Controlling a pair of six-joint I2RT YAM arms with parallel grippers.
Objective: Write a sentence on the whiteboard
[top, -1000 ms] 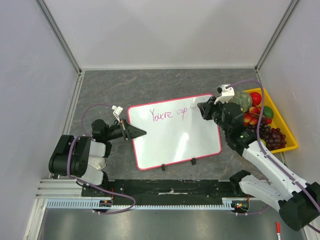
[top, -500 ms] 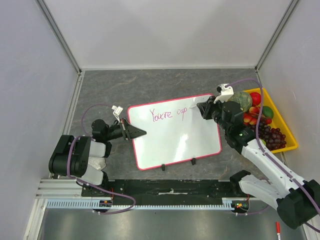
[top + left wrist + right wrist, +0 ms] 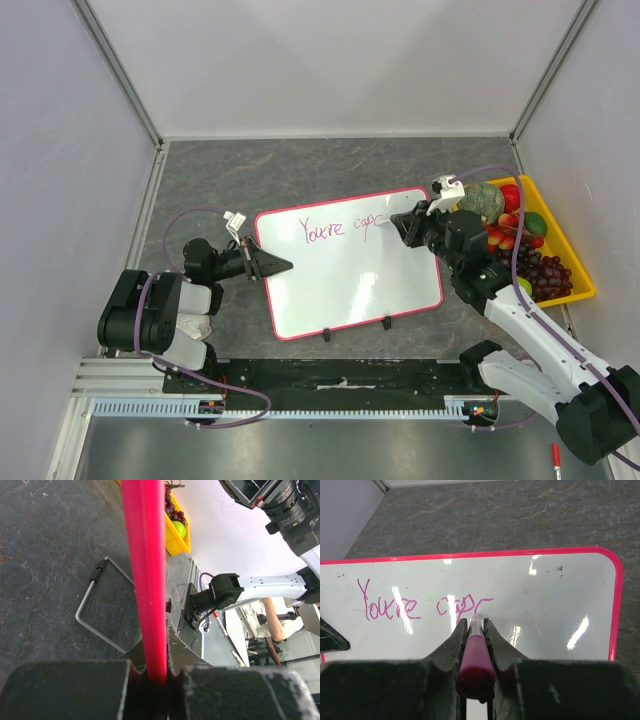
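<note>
The whiteboard stands tilted over the grey table, white with a pink rim. Purple cursive on its upper part, the sentence, reads roughly "You're cap". My right gripper is shut on a purple marker, whose tip touches the whiteboard just past the last stroke of the sentence. My left gripper is shut on the board's left edge. In the left wrist view the pink rim runs straight up from between the jaws of the left gripper.
A yellow tray of fruit stands at the right, close behind my right arm. Two black clips sit on the board's near edge. A wire stand shows under the board. A red pen lies off the table, bottom right.
My right gripper has slid a little down the board with the marker, and the last word has gained a stroke. The left gripper and the board have not moved.
</note>
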